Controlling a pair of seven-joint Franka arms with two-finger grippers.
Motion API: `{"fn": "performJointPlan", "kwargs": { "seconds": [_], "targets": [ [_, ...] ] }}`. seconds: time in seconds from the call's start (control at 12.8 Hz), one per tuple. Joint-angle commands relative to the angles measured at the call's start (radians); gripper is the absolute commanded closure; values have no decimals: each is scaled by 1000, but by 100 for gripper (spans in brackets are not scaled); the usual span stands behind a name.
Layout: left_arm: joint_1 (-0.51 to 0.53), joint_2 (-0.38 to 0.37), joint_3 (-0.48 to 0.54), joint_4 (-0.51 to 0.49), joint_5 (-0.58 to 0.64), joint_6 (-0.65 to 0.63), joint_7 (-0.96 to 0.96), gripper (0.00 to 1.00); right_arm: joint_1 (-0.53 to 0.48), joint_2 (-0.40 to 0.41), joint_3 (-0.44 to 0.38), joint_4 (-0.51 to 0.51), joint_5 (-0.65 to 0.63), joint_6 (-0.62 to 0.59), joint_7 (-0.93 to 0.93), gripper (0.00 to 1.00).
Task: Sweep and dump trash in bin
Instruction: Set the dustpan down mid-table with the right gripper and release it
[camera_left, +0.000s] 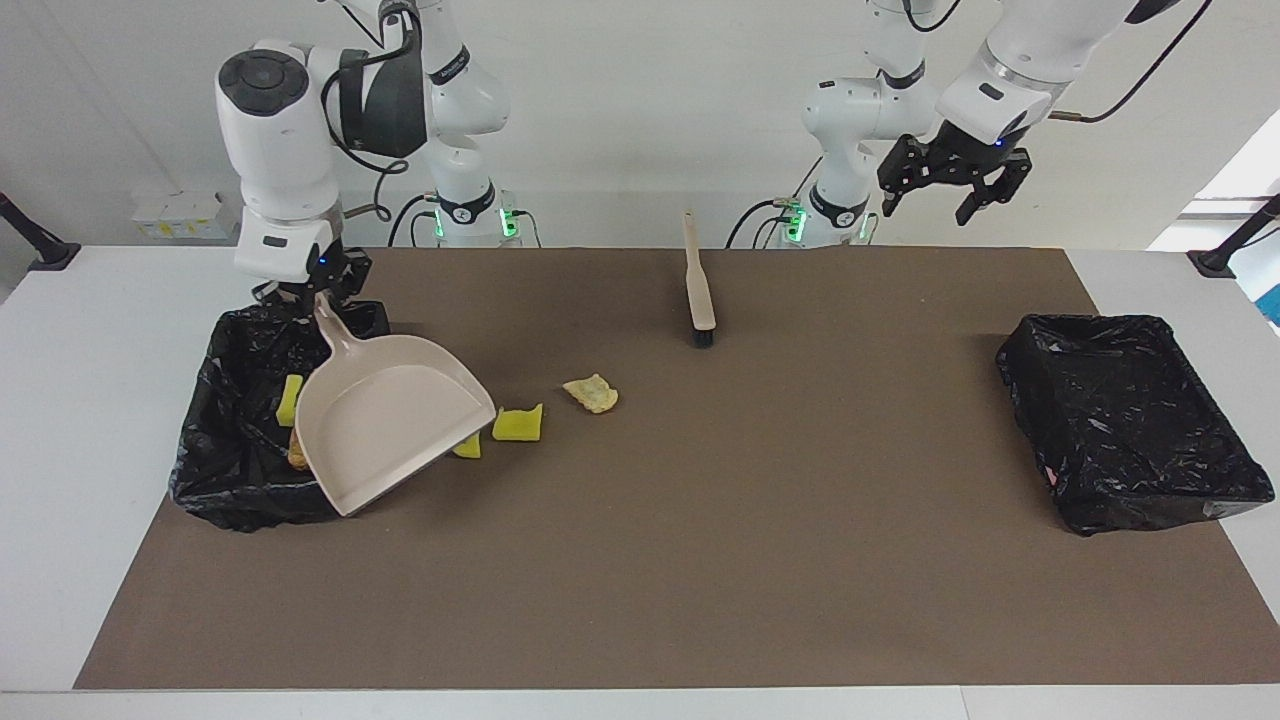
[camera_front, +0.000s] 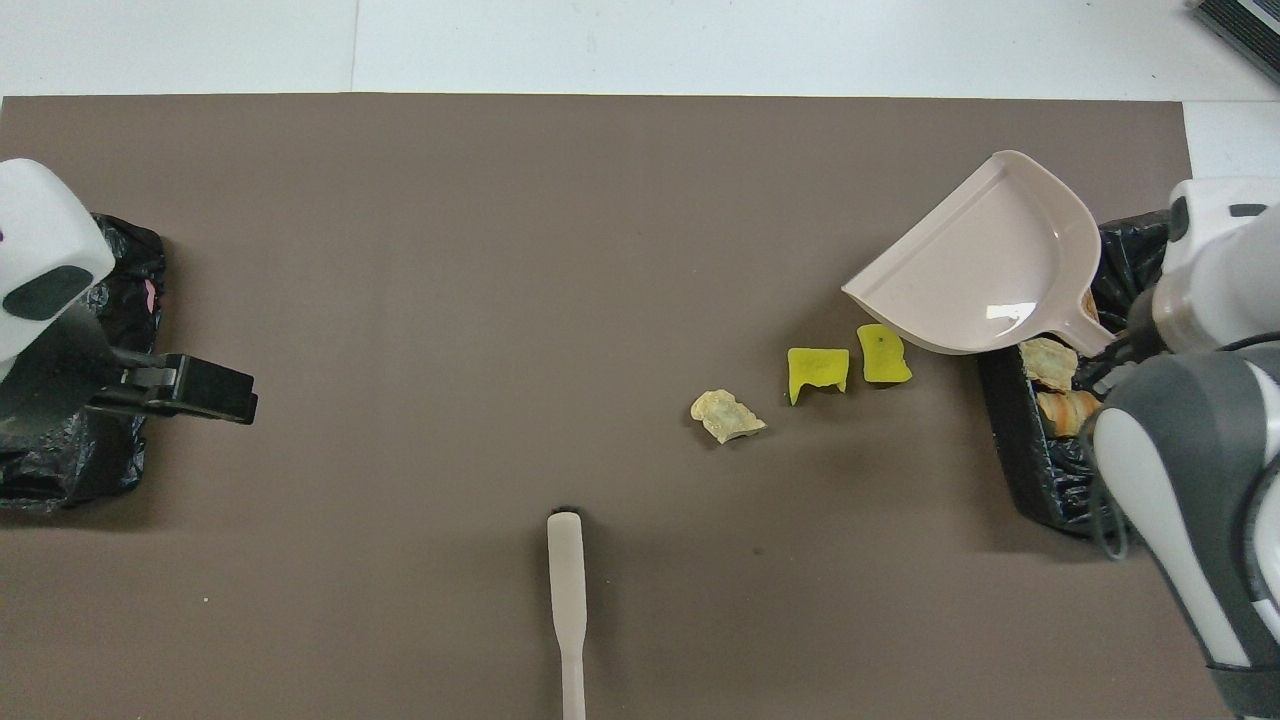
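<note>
My right gripper (camera_left: 318, 298) is shut on the handle of the beige dustpan (camera_left: 385, 430), which hangs tilted over the rim of the black-bagged bin (camera_left: 225, 470) and the mat beside it. In that bin lie trash pieces: a yellow sponge (camera_left: 290, 398) and brown chunks (camera_front: 1050, 363). On the mat lie two yellow sponge pieces (camera_front: 818, 368) (camera_front: 883, 355) and a tan chunk (camera_left: 591, 393); in the facing view the pan's lip covers part of one sponge (camera_left: 467, 449). The brush (camera_left: 699, 285) lies on the mat near the robots. My left gripper (camera_left: 948, 188) hangs high and open, holding nothing.
A second black-bagged bin (camera_left: 1130, 420) stands at the left arm's end of the table, with my left gripper (camera_front: 190, 385) in the air over the mat by its edge. A brown mat (camera_left: 700, 560) covers the table.
</note>
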Motion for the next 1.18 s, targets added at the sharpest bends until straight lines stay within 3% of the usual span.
{"fn": "performJointPlan", "kwargs": {
  "seconds": [0.0, 0.31, 0.55, 0.86, 1.1],
  "targets": [
    [9, 14, -17, 42, 40, -34, 14, 0, 129, 48, 0, 29, 81, -3, 252, 100],
    [13, 6, -15, 31, 37, -31, 31, 0, 340, 145, 0, 88, 117, 72, 578, 100],
    [13, -2, -15, 24, 35, -40, 21, 0, 464, 278, 1, 228, 162, 68, 823, 100],
    [13, -2, -15, 21, 34, -33, 18, 0, 590, 464, -5, 366, 139, 138, 1079, 100],
    [7, 3, -17, 21, 28, 9, 29, 0, 625, 547, 0, 381, 133, 209, 1183, 100]
  ]
}}
